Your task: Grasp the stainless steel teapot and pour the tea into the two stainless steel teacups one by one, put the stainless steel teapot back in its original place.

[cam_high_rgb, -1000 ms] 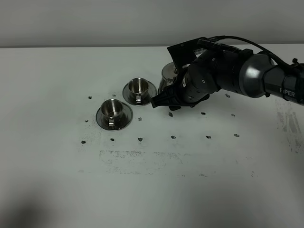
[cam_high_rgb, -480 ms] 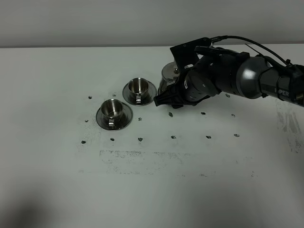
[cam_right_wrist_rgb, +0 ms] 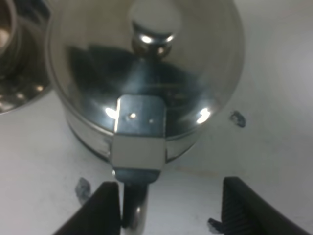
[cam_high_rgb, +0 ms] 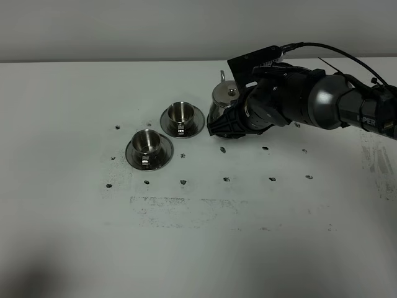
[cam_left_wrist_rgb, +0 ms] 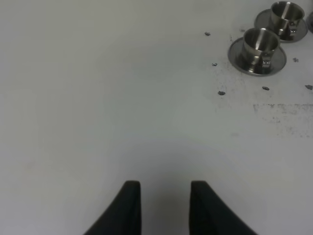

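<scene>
The stainless steel teapot [cam_high_rgb: 222, 99] stands on the table right of the two stainless steel teacups, lid on. In the right wrist view the teapot [cam_right_wrist_rgb: 151, 73] fills the frame, with its looped handle [cam_right_wrist_rgb: 137, 147] toward the camera. My right gripper [cam_right_wrist_rgb: 168, 210] is open, with the handle's loop between its fingers, close beside one finger [cam_right_wrist_rgb: 100, 210]. The gripper also shows in the exterior high view [cam_high_rgb: 218, 129]. The far teacup [cam_high_rgb: 182, 113] and the near teacup [cam_high_rgb: 148, 143] sit on saucers; no tea shows. My left gripper [cam_left_wrist_rgb: 165, 205] is open and empty. The teapot's own saucer is hidden.
The white table [cam_high_rgb: 198, 236] has small dark marks scattered around the cups and pot. The right arm [cam_high_rgb: 310, 102] reaches in from the right edge. The two cups also show far from the left gripper in the left wrist view [cam_left_wrist_rgb: 260, 44].
The right gripper has shifted only slightly to the right at the teapot, so more of the lid now shows. The teapot and cups have not moved.
</scene>
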